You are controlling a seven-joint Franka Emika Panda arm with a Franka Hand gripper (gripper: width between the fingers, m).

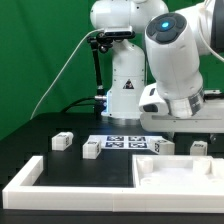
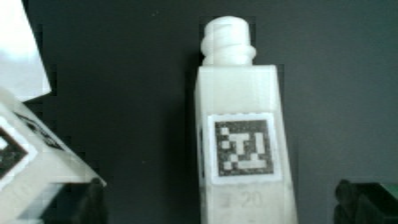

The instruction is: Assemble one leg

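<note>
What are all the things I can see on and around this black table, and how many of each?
legs: four, white with black-and-white tags, in a row across the table; one appears close up in the wrist view
marker board: one, white with tags, flat between the two middle legs
panel: one, white, at the front on the exterior view's right
border rail: one, white, along the front and the exterior view's left
table: one, black, under everything
backdrop: one, green, behind
arm: one, white, reaching over the exterior view's right
hand: one, dark fingers, open, either side of a leg
</note>
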